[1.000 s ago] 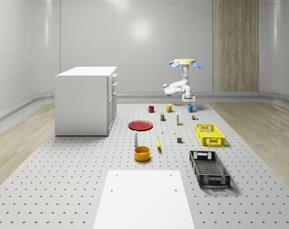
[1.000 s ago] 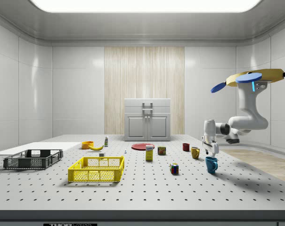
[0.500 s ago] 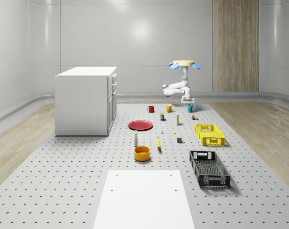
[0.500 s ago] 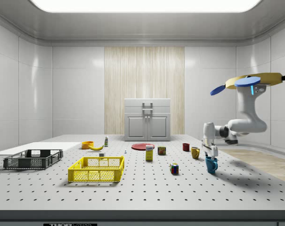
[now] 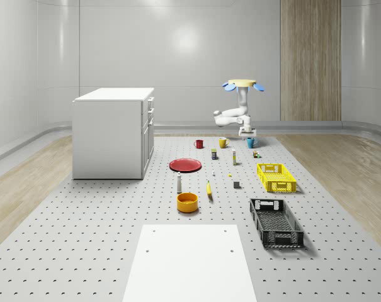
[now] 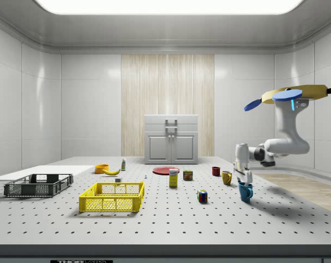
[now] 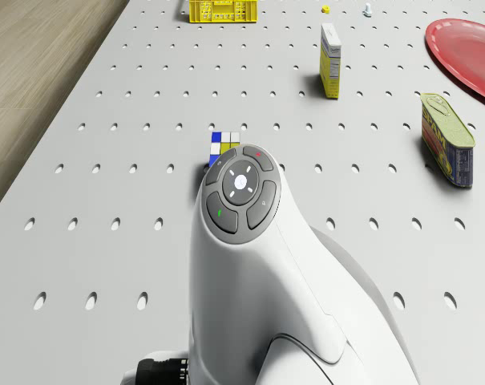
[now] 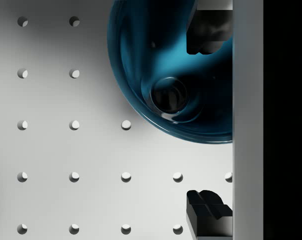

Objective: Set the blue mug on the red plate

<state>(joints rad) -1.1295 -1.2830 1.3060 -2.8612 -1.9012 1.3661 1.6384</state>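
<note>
Parted jaws of the white two-finger gripper (image 6: 243, 177) straddle the rim of the glossy blue mug (image 6: 245, 192), one dark fingertip (image 8: 208, 27) inside it, one outside. That mug stands on the grey perforated table (image 6: 170, 219), well apart from the flat red plate (image 6: 166, 171). Overhead the yellow-topped drone (image 6: 294, 94) hovers.

bare pegboard around blue mug (image 6: 245, 192), yellow mug (image 6: 226, 177) near, rubik's cube (image 6: 202, 196) beside

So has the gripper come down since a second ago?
Yes. In the side view the gripper now sits lower, right at the blue mug's rim.
</note>
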